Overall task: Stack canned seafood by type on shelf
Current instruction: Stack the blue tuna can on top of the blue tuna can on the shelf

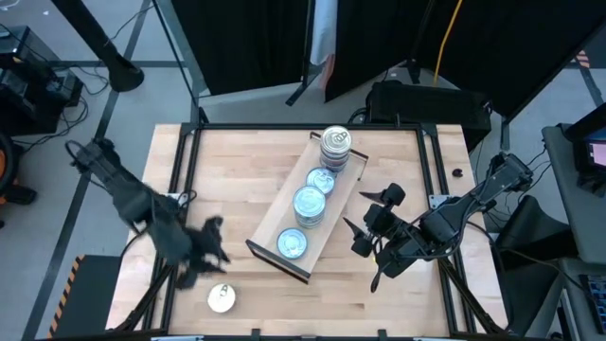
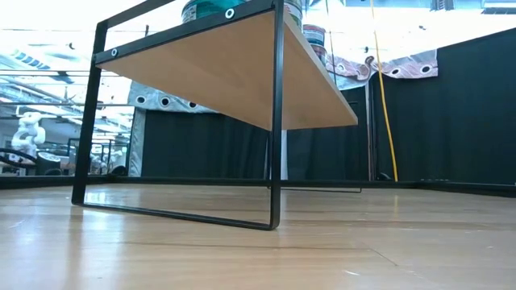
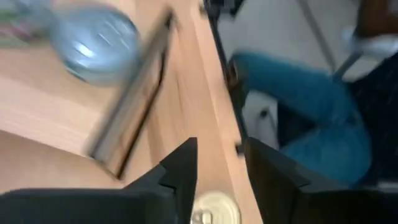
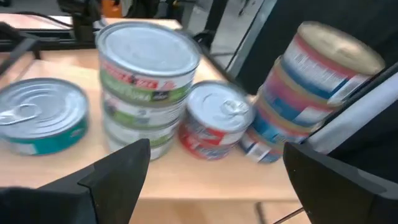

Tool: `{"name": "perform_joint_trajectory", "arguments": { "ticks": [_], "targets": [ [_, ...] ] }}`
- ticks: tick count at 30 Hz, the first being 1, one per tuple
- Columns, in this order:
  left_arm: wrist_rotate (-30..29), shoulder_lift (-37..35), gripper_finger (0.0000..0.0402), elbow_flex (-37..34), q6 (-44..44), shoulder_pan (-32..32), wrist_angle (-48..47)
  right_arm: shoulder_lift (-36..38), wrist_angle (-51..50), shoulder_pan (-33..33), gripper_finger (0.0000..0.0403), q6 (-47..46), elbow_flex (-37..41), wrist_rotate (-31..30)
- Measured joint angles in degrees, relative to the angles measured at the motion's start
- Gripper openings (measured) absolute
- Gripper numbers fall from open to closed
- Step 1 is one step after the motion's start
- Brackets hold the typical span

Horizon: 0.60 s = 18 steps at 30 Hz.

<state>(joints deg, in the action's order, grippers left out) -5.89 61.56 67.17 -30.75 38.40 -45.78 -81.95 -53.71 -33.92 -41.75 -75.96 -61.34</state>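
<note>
A wooden table [image 1: 237, 180] sat under 2 dark robot arms, seen from above. A long board shelf [image 1: 352, 178] lay diagonally across its middle, holding tins [image 1: 310, 202] in a row: a tall stack at the far end, then 3 blue-topped spots running toward the near end. One cream-topped tin [image 1: 221, 298] lay alone on the table near the front left edge. The left gripper [image 1: 210, 268] was moving fast, well above the table and that tin, fingers [image 3: 184, 168] parted with nothing between them, the tin [image 3: 214, 209] in view past their tips. The right gripper [image 1: 365, 225] waited beside the shelf's right side, fingers [image 4: 118, 171] spread wide and empty, facing the tins. A person's blue-clad leg [image 3: 298, 106] showed beyond the table edge.
</note>
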Motion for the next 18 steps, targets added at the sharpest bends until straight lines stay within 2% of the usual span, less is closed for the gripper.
{"name": "perform_joint_trajectory", "arguments": {
  "ticks": [10,14,18],
  "targets": [
    [-8.3,15.4,0.0086,0.8,-15.0,15.6,-0.9,-1.0,-4.4,-1.1,0.0361,-17.8,0.0,4.9],
    [-8.3,20.6,0.0084,0.9,-21.0,20.1,-4.9,-3.0,-5.0,-2.4,0.0361,-20.3,0.0,5.2],
    [-6.0,25.2,0.0083,0.9,-21.5,24.8,-4.3,-4.9,-4.9,-2.9,0.0361,-20.8,0.0,6.4]
  ]
}}
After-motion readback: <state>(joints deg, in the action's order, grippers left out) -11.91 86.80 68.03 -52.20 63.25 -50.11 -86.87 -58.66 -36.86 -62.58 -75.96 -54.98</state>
